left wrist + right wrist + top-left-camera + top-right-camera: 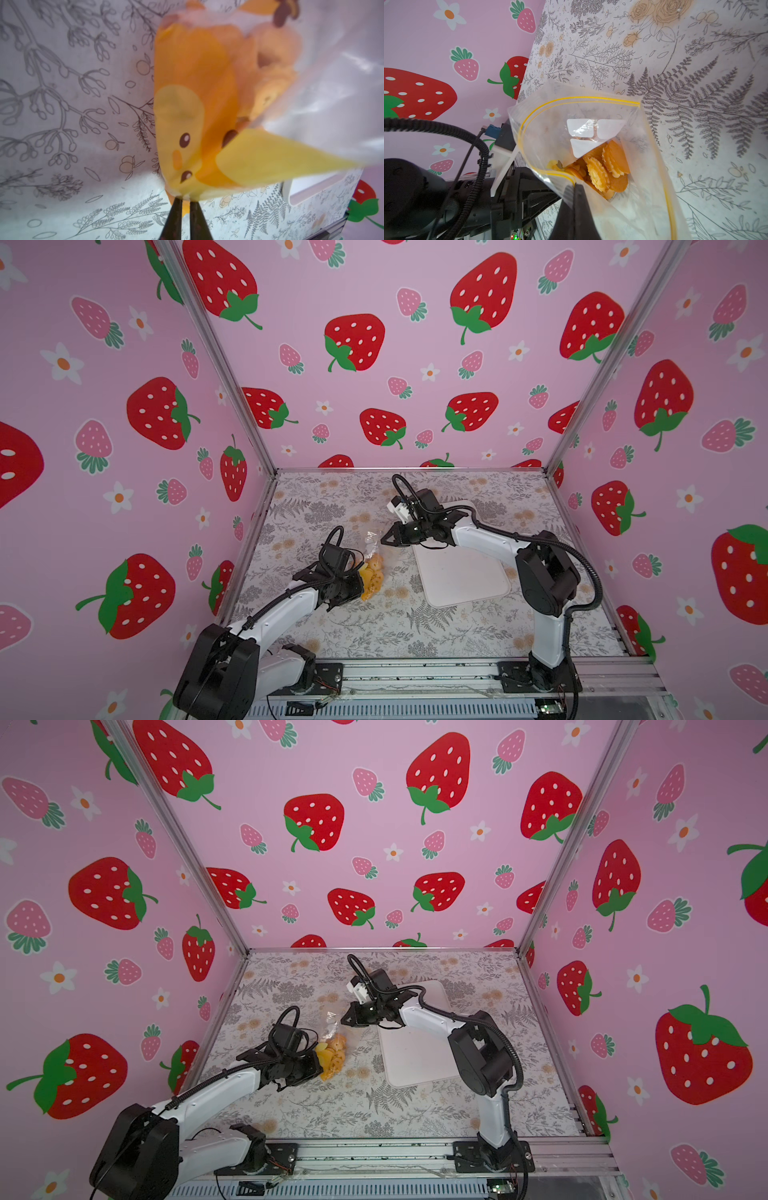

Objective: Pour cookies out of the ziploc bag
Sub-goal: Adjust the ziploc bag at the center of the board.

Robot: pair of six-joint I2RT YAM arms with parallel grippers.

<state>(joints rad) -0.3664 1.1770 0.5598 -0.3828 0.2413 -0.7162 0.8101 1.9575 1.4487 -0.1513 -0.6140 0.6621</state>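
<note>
The clear ziploc bag (371, 545) hangs stretched between my two grippers just left of the tray in both top views, its mouth towards the right arm. Golden cookies (375, 570) are piled in its lower end. My left gripper (185, 200) is shut on the bag's bottom edge, where the yellow-orange printed patch (193, 108) sits. My right gripper (574, 186) is shut on the bag's rim by the yellow zip line, and the mouth gapes open. Scalloped cookies (606, 168) lie inside the bag (643, 207). In a top view the bag (331, 1027) and cookies (335, 1054) look the same.
A white rounded tray (465, 580) lies on the floral tablecloth right of the bag, partly under the right arm (486, 541). Pink strawberry walls close in the left, back and right sides. A metal rail (415, 672) runs along the front edge.
</note>
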